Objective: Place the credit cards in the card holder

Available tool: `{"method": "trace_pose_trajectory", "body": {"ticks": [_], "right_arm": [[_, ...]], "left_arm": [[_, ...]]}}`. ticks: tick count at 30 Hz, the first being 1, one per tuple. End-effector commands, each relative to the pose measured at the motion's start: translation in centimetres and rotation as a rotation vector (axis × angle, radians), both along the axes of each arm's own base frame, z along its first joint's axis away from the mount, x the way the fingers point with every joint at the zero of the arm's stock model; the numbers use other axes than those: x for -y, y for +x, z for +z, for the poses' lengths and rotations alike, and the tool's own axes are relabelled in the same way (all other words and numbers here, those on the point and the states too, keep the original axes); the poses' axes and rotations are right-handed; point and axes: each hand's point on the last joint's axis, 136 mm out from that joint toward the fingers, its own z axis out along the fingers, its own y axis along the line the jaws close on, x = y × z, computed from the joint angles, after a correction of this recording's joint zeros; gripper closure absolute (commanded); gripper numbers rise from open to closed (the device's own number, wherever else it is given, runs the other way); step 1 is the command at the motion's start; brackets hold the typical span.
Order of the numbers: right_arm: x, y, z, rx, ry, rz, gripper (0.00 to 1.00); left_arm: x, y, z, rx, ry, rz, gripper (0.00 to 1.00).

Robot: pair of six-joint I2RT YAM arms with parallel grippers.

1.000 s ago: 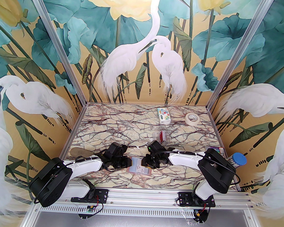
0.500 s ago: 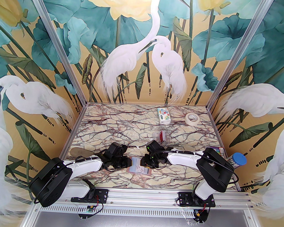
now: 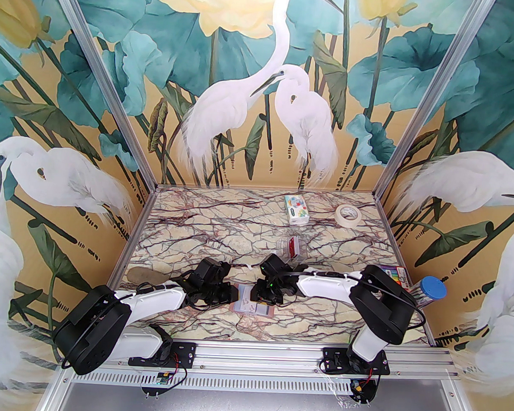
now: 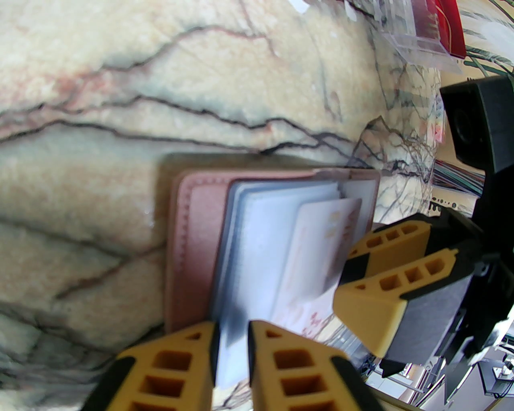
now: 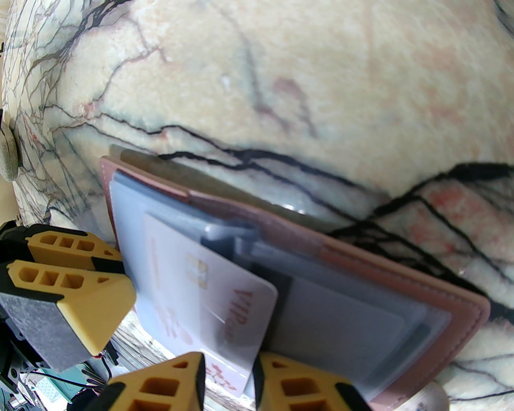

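The dusty-pink card holder (image 3: pixel 252 305) lies open on the marble table (image 3: pixel 239 225) between both arms. My left gripper (image 4: pixel 231 341) is shut on one clear sleeve of the card holder (image 4: pixel 188 241), holding it up at the left side. My right gripper (image 5: pixel 229 373) is shut on a pale credit card (image 5: pixel 217 297) with a gold chip and red "VIP" lettering. The card's far end sits among the clear sleeves of the card holder (image 5: pixel 361 265). The left wrist view shows the same card (image 4: pixel 321 241) and my right gripper (image 4: pixel 343 277) close behind it. A red card (image 3: pixel 292 246) stands further back.
The red card rests in a clear plastic stand (image 4: pixel 417 44) behind the right gripper. A colourful tissue pack (image 3: pixel 297 208) and a roll of tape (image 3: pixel 348 214) lie at the back. A blue-capped tube (image 3: pixel 431 288) and a pack of coloured pens (image 3: pixel 396 273) sit at the right edge.
The right arm has shifted left, carrying the pale card further over the card holder. The left arm has stayed still with the sleeve.
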Motion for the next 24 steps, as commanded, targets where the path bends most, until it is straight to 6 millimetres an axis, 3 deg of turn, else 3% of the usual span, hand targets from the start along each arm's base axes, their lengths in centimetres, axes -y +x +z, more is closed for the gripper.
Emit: {"method": "trace_pose_trajectory", "body": {"ticks": [1,24], "right_arm": [[-0.3,-0.2,-0.4,-0.005,-0.019,0.013,0.73],[-2.4,0.0,-0.3,-0.010,-0.020,0.048,0.75]], "left_arm": [[-1.5,-0.5,-1.6,-0.027,0.086,0.018,0.80],[-1.4,-0.5,-1.7,-0.030,0.083,0.015,0.80]]}}
